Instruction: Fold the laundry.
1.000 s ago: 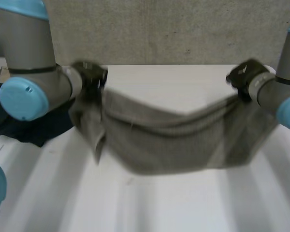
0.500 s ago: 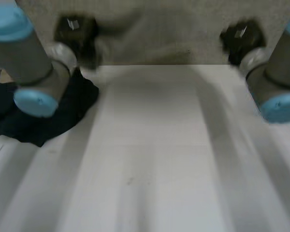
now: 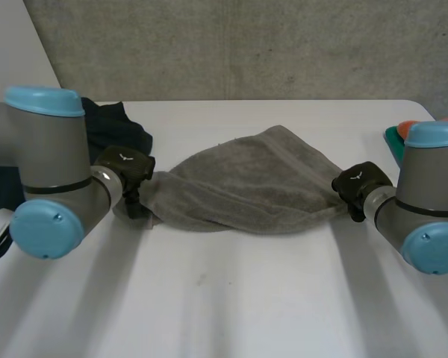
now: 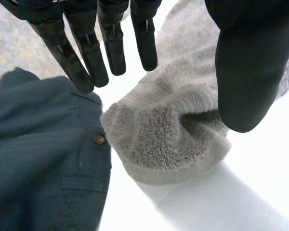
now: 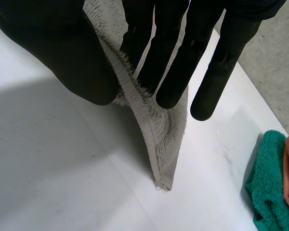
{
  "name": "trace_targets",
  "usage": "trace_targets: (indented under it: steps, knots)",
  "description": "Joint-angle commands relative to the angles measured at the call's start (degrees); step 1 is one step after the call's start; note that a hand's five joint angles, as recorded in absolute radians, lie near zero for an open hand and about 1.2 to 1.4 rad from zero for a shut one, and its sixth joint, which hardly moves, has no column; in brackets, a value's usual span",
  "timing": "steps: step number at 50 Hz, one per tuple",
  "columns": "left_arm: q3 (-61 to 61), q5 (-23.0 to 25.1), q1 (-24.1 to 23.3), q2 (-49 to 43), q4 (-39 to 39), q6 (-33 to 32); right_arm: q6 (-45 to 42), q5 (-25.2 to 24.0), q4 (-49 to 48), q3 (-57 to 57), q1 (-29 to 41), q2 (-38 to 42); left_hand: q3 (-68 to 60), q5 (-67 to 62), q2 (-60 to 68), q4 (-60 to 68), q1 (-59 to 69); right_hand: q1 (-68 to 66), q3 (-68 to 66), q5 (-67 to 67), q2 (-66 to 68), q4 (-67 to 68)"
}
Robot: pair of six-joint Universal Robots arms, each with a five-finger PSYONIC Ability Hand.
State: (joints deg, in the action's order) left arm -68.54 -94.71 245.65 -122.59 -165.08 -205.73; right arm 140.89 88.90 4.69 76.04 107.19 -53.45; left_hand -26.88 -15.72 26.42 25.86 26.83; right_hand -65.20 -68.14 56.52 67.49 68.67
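Whereas my hands held it aloft a moment ago, the grey towel [image 3: 246,183] now lies on the surface [image 3: 231,298] touching the dark shirt [image 3: 118,133], my left hand [image 3: 125,164] released there, my right hand [image 3: 361,182] grasping its far end.

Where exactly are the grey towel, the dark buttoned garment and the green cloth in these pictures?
grey towel [image 3: 246,179]: head view, its bunched middle.
dark garment [image 4: 43,144]: left wrist view, fabric beside its button.
green cloth [image 5: 266,192]: right wrist view, its middle.
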Motion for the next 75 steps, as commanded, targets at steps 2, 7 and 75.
trace_targets:
  steps: [2, 7, 75]
  knots:
    - [-10.72, 1.28, 0.88, 6.83, -5.86, 0.15, 1.84, -0.75, -1.79, 5.34, -0.49, -3.24, -3.84, -4.99, 4.29, 4.86, 3.89, -14.80, -11.86, 13.48, 12.51, 11.33]
    - [-14.78, 2.95, 1.50, 7.63, -9.73, -1.25, 1.76, -1.54, -3.37, 6.75, -0.49, -3.41, -7.55, -8.71, 8.01, 8.58, 7.60, -14.80, -11.86, 13.48, 12.51, 11.33]
    - [41.07, 4.80, 2.73, -12.67, 18.24, 2.26, -13.11, 5.12, 20.85, -39.97, -2.87, 7.64, -53.12, -54.28, 53.58, 54.14, 53.17, -14.80, -11.86, 13.48, 12.51, 11.33]
